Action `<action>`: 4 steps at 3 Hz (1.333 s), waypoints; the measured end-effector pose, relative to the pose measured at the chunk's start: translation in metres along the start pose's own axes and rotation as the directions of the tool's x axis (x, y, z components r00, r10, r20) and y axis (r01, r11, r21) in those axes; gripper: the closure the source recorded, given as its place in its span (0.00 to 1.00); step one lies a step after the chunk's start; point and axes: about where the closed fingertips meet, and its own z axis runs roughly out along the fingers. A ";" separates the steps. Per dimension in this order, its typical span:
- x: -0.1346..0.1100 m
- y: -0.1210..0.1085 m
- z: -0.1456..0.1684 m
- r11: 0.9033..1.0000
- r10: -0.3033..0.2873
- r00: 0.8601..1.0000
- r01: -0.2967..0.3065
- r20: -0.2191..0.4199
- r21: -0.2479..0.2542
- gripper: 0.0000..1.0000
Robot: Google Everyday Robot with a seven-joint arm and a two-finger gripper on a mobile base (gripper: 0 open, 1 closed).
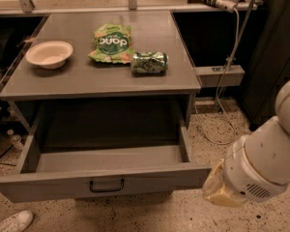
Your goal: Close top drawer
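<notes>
One top drawer (150,178) stands pulled out; the gripper (216,191) hangs near right, beside its front's end. Its grip cannot be told.

Tool (216,191): lower right, just beside the right end of the top drawer (150,181) front. Only a yellowish end piece shows below the white arm (266,163), and its form cannot be made out. The arm is cut off by the right edge. The drawer front's left end is cut off by the left edge. The rear of the drawer's interior is lost in shadow under the counter (77,76). The green can (149,62) has unreadable print. The white shoe (12,221) is cropped at the bottom left corner.
</notes>
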 end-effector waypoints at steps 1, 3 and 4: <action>0.001 0.000 0.004 1.000 0.002 1.000 -0.002 -0.001 -0.001 1.00; -0.006 0.005 0.056 0.997 0.021 0.999 -0.018 0.043 -0.072 1.00; -0.019 -0.006 0.095 0.997 0.035 0.996 -0.029 0.086 -0.071 1.00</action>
